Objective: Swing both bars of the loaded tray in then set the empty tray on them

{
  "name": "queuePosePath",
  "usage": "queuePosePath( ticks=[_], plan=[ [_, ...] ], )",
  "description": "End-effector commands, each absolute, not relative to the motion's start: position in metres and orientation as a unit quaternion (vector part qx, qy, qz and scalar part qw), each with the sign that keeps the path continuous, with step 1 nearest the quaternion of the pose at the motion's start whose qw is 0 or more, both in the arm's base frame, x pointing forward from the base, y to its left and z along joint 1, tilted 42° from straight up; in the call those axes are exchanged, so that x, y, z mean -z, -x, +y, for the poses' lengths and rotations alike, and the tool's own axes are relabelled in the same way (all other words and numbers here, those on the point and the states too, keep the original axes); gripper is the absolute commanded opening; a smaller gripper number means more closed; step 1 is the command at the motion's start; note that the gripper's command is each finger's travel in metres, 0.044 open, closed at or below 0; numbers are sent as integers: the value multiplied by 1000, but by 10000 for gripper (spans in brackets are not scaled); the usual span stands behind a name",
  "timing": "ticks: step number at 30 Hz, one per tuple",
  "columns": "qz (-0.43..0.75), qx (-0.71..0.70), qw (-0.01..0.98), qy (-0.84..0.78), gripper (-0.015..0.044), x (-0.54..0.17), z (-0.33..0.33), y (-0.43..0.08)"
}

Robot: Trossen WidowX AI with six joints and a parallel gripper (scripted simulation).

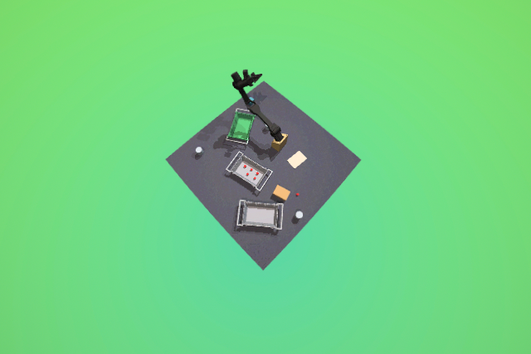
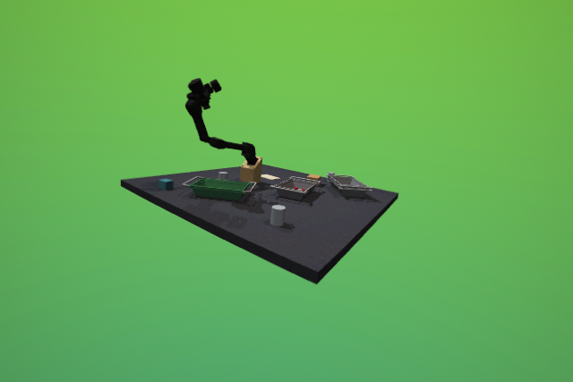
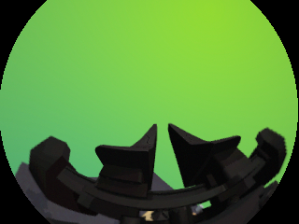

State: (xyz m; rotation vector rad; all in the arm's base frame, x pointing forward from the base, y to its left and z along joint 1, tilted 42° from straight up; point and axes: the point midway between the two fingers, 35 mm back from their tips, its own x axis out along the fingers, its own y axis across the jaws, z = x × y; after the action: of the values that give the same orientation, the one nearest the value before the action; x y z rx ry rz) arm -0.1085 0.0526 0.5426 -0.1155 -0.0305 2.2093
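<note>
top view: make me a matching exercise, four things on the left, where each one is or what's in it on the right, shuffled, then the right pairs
1. green tray
2. middle grey tray
3. orange block
4. wooden block

A. under the arm's foot
B. between the cream sheet and the far grey tray
C. holds small red blocks
D. nearest the teal cube

1-D, 2-C, 3-B, 4-A

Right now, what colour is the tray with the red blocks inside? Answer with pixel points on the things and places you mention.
The loaded tray (image 1: 262, 181) (image 2: 295, 194) is grey, best seen from the top.
</note>
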Motion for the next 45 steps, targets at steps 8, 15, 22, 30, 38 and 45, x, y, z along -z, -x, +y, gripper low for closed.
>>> queuePosePath(
  ticks=[8,15,22,30,38,45],
  plan=[
    [302,-667,675,-89,81,-509,182,-14],
    [430,-428,760,-232,81,-467,215,-123],
    [473,-152,776,-389,81,-413,201,-233],
    [409,159,713,-547,81,-342,133,-337],
    [302,384,616,-618,81,-272,45,-388],
    [227,482,555,-639,81,-237,-5,-400]
  ],
)
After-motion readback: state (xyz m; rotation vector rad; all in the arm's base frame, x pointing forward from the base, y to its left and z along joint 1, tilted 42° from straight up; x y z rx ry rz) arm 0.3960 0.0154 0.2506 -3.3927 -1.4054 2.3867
